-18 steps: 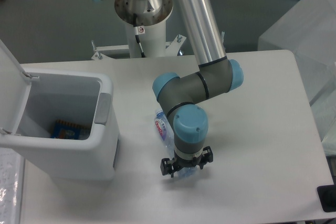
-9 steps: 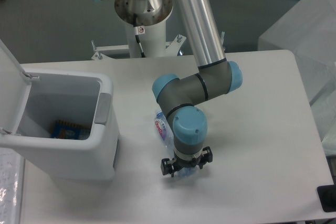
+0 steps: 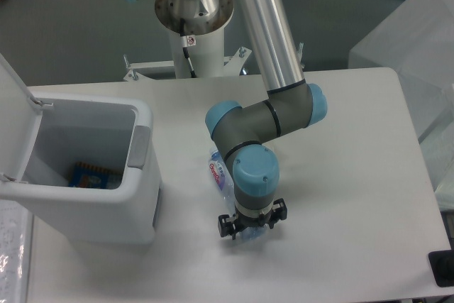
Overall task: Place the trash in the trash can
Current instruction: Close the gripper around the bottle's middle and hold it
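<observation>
Grasping step in hand: gripper (image 3: 251, 228) down at the table (image 3: 340, 196), fingers straddling the lower end of the clear plastic bottle (image 3: 221, 173), which lies under the wrist with its labelled end up and to the left of the fingers; cannot tell whether clamped or merely around it. Next, judged from this: confirm the clench, lift straight up, then carry well left to the open trash can (image 3: 85, 168) and release above its mouth.
</observation>
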